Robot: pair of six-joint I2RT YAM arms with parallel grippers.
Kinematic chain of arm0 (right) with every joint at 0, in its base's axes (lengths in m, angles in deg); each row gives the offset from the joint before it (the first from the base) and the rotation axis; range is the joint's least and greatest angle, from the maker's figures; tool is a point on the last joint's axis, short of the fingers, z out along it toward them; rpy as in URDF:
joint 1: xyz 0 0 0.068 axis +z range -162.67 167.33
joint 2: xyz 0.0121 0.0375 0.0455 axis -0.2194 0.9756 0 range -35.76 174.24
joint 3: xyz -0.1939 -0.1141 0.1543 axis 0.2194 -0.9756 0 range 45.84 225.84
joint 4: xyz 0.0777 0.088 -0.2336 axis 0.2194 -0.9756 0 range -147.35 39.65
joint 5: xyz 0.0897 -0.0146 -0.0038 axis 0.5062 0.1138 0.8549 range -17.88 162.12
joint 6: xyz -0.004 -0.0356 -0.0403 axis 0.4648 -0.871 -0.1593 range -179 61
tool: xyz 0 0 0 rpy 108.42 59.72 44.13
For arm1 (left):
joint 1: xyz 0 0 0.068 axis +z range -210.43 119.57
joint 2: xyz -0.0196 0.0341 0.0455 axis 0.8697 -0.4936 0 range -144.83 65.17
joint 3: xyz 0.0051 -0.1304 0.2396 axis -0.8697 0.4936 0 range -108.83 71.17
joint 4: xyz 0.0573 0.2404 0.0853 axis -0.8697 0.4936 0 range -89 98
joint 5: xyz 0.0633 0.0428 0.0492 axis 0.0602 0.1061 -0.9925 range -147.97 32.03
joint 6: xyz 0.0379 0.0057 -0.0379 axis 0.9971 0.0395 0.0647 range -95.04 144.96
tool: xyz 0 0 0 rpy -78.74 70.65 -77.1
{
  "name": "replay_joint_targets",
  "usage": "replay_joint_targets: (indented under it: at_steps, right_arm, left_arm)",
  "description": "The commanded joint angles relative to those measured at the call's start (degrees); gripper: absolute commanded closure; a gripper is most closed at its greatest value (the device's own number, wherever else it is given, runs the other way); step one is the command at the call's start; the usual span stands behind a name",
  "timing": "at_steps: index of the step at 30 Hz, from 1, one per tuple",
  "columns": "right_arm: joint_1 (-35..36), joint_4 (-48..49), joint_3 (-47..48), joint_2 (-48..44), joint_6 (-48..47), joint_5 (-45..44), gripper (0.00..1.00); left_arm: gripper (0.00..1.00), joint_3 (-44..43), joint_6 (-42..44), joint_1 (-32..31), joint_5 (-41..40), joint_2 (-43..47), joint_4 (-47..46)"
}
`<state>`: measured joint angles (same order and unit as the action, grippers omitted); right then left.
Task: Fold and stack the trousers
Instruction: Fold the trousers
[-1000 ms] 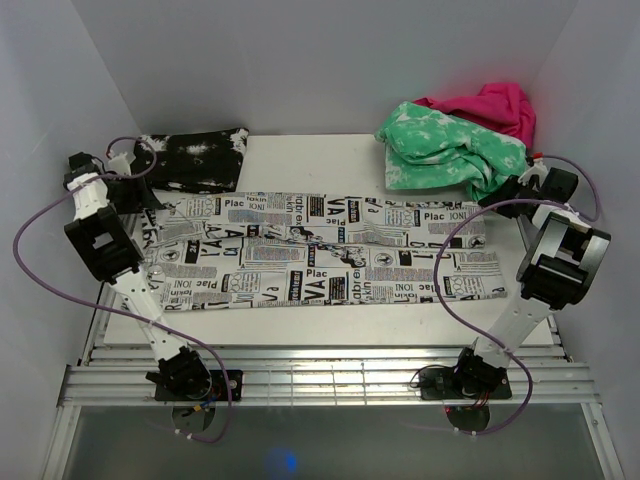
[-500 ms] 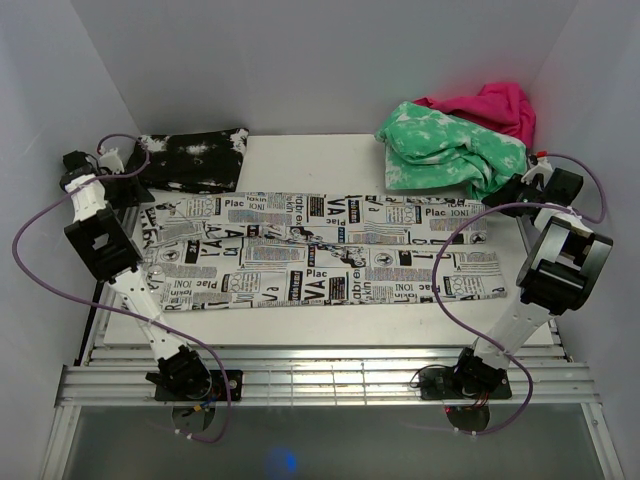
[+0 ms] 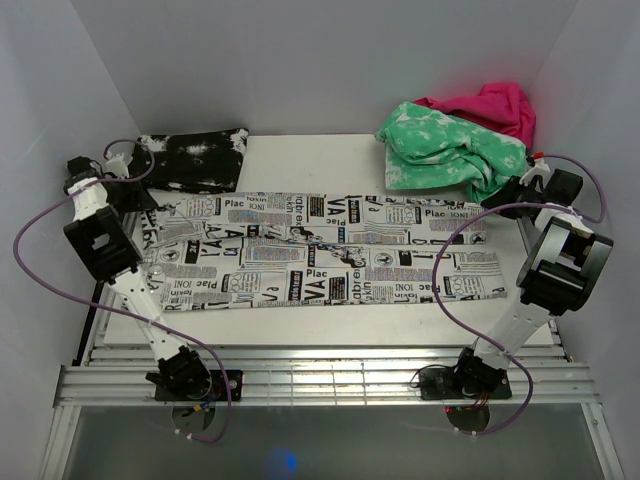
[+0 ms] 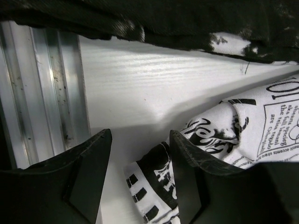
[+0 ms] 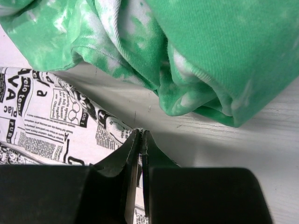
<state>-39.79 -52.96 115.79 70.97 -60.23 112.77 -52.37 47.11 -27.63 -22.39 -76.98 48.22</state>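
The trousers [image 3: 320,260], white with black newspaper print, lie flat and lengthwise across the white board. My left gripper [image 3: 138,196] is at their far left corner. In the left wrist view it [image 4: 140,135] is open, and a bunched cloth corner [image 4: 154,182] lies between the jaws against the right finger [image 4: 187,163]. My right gripper [image 3: 497,200] is at the far right corner. The right wrist view shows it [image 5: 141,133] shut on a thin edge of the trousers [image 5: 46,116], just below the green garment.
A black white-speckled folded garment [image 3: 195,160] lies at the back left, just beyond my left gripper [image 4: 187,18]. A green-and-white garment [image 3: 445,150] [image 5: 210,46] and a pink one [image 3: 490,105] are piled back right. Aluminium rails [image 3: 300,380] [image 4: 46,93] border the board; walls stand close.
My left gripper's jaws have narrowed around the trousers' left corner and its wrist has shifted slightly. The right gripper has stayed shut and drawn a little to the right.
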Motion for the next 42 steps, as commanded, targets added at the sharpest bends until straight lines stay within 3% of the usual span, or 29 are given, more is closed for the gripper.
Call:
replay_joint_targets:
  at_steps: [1,8,18,21,22,23,26,33,42]
  right_arm:
    - [-0.48,-0.29,1.59,-3.29,-1.93,1.72,0.92]
    - [-0.48,-0.73,2.03,-3.20,-2.28,3.74,0.92]
    - [-0.48,-1.87,2.99,-3.12,-3.51,4.97,0.92]
    - [-0.48,-2.05,3.52,-2.94,-3.51,5.41,0.92]
    - [-0.48,-2.05,3.52,-3.03,-3.60,5.67,0.92]
    - [-0.48,-1.96,3.52,-3.29,-3.86,5.85,0.92]
    - [-0.75,-2.05,3.79,-3.82,-4.82,6.99,0.92]
    - [-3.46,-4.77,5.37,-5.13,-8.51,9.63,0.92]
    - [-8.39,-8.11,5.02,-8.47,-13.52,14.29,0.92]
  left_arm:
    - [0.36,3.40,-0.27,0.95,0.90,4.41,2.79]
    - [0.28,3.67,-1.59,0.95,1.61,7.06,3.57]
    - [0.39,1.91,-2.37,1.39,7.49,6.71,5.51]
    - [0.51,1.91,-2.73,1.66,8.54,6.88,5.86]
    - [0.58,1.91,-2.82,1.74,8.64,7.14,5.86]
    - [0.74,1.47,-2.99,2.01,8.98,7.23,5.86]
    - [1.00,0.24,-4.04,2.62,10.66,7.58,5.78]
    - [1.00,-0.91,-1.68,4.03,11.18,11.27,4.55]
    - [1.00,6.20,5.44,6.49,19.34,18.30,2.70]
